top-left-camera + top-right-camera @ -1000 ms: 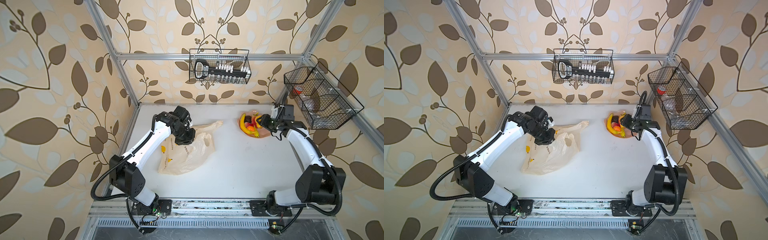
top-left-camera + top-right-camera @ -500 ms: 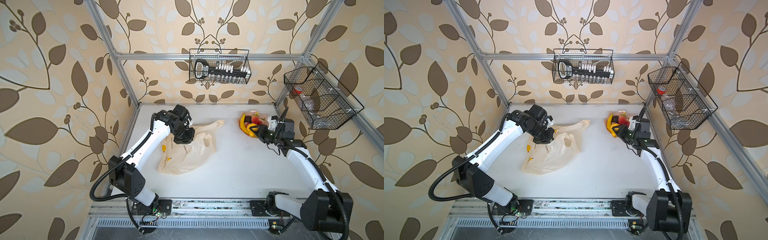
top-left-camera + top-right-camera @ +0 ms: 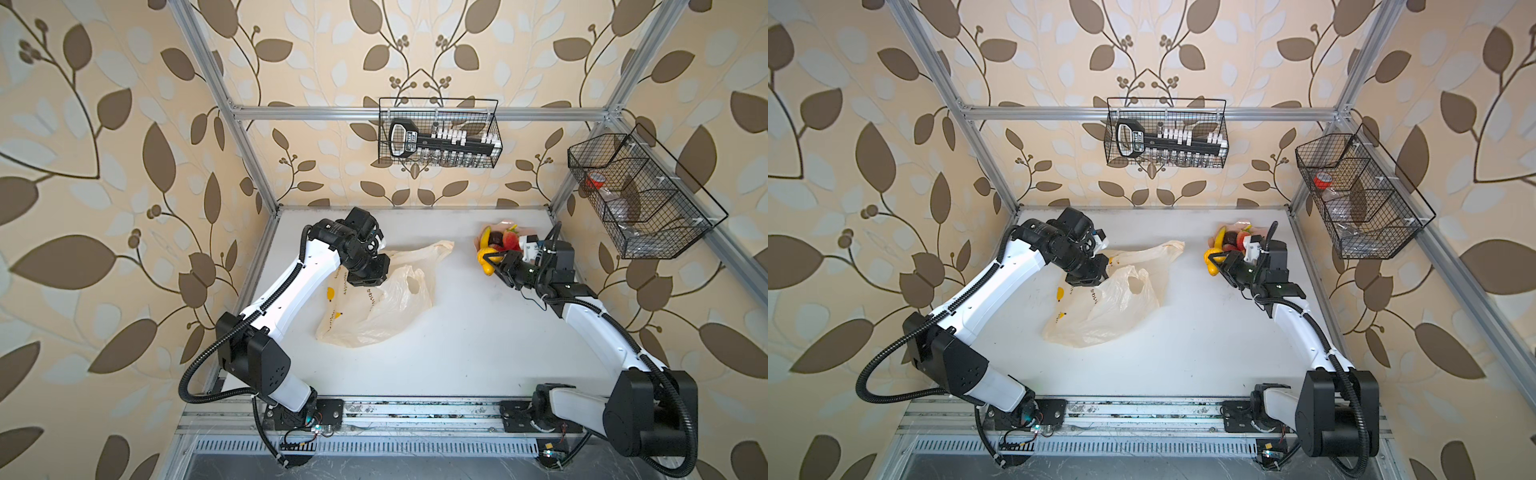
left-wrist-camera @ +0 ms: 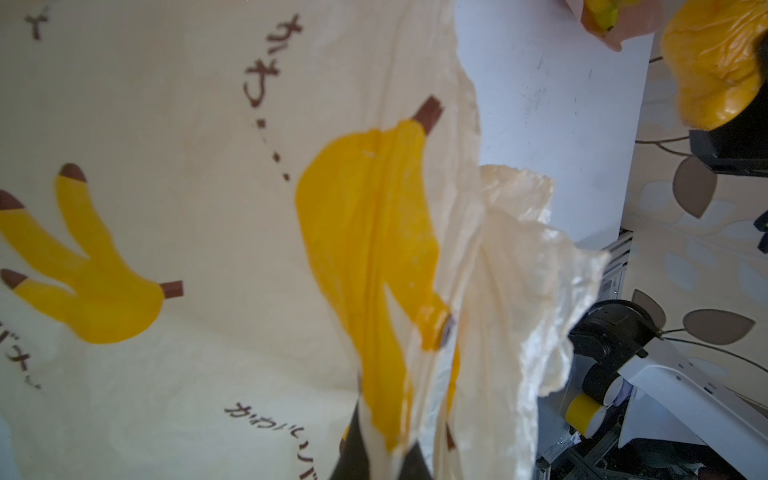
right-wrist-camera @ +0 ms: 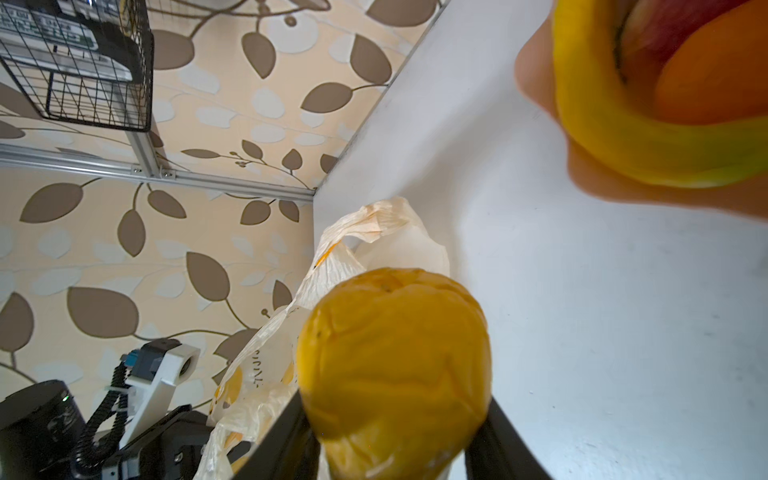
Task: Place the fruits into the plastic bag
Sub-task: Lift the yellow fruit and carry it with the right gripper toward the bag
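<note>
Plastic, thin and crinkled, was what the left gripper point(image 4: 382, 455) had pinched. Its jaws were closed tight on a fold of the cream bag point(image 3: 374, 307) near the handles. The film was drawn up there, while the rest of the bag lay slumped on the white table point(image 3: 457, 345), on the left side in both top views. Printed yellow bananas and dark Japanese lettering showed across it in the left wrist view. One handle loop point(image 3: 432, 247) trailed out flat toward the middle of the table.

Over on the right, the right gripper point(image 3: 492, 261) stood roughly half open, with its two black fingers point(image 5: 286, 432) clamped on either side of a wrinkled yellow pear point(image 5: 395, 365). From above, the pear sat just beside the near edge of the pink plate point(image 3: 527, 230), apart from the bag, with bare table between the two. From where I stood I couldn't tell whether it was touching the plate.

The other fruits point(image 3: 503, 239) were heaped on that plate near the back right corner. I could make out a yellow banana point(image 5: 615, 137) curving round the rim, with a red apple point(image 5: 673, 29) and an orange point(image 5: 719, 79) tucked behind it, and from above a dark piece point(image 3: 495, 237) and something red beside it. None of the fruit lay in the bag as far as I could see.
</note>
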You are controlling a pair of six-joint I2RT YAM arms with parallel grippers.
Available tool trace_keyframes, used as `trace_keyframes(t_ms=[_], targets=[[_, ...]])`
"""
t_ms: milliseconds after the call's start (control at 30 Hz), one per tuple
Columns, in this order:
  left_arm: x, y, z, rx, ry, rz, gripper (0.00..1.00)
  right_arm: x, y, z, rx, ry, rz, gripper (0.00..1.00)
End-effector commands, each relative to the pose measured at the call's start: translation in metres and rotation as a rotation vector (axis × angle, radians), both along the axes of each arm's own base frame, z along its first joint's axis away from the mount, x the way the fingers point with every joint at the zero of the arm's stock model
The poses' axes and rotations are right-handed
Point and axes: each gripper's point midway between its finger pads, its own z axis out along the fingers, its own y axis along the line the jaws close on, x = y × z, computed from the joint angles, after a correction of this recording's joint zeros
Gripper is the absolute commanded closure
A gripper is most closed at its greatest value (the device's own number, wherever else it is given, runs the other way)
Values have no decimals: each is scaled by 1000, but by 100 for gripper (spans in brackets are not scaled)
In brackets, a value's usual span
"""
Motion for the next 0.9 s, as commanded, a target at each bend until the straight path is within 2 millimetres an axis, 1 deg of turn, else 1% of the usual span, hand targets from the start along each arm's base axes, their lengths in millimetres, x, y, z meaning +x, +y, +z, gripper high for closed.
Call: trace_keyframes(t_ms=[0,200,333,400,500,633,867], targets=[[-5,1,14,-6,-37,-32,100,7,26,5,64,-20,44,69],[-5,-1,14,-17,-35,-36,100,16,74,1,127,-23,118,69],[-6,-3,14,-25,-32,-39,100,18,109,-2,144,-18,183,70],[-6,-3,14,-28,-34,-38,100,16,126,-8,150,-6,217,70],[-6,-4,14,-36,-33,-38,100,14,147,-18,170,13,246,70],[-7,-5,14,-42,-32,-39,100,9,176,-24,202,24,292,71],[-6,-6,14,-52,-34,-31,100,-8,229,-36,230,56,393,71]])
